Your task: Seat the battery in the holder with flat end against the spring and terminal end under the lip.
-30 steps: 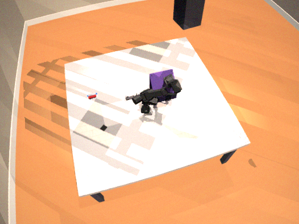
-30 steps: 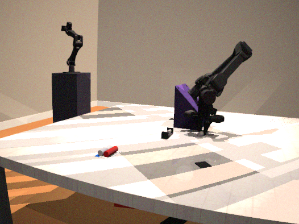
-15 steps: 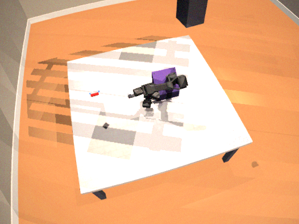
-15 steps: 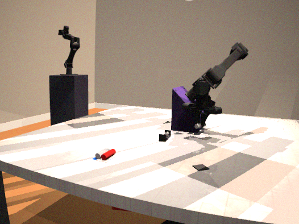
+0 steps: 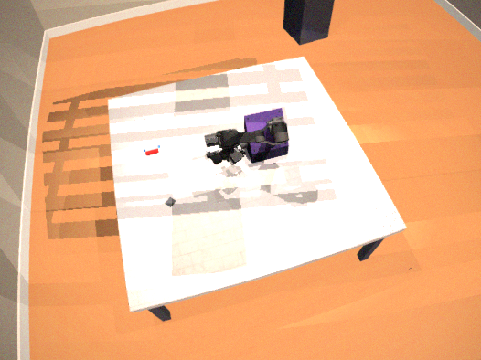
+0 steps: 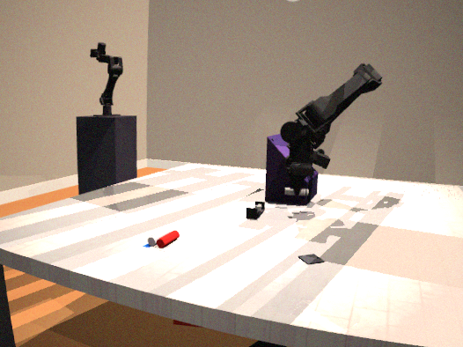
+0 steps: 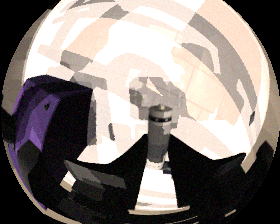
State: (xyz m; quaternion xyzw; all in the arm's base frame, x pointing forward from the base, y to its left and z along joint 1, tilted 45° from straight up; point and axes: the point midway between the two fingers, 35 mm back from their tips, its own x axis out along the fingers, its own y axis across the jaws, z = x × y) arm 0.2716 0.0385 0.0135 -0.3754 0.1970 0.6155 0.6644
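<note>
Patchy white table (image 5: 320, 212); end effector (image 7: 156, 148) clamped on grey cylinder (image 7: 159, 125), lower end hidden.

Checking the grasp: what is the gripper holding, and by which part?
A grey cylinder, clamped across its body by the gripper; its capped end sticks out past the fingertips.

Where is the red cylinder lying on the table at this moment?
In the exterior view the red cylinder lies on the white table near its front-left edge, well apart from the small black holder and the arm's purple base.
</note>
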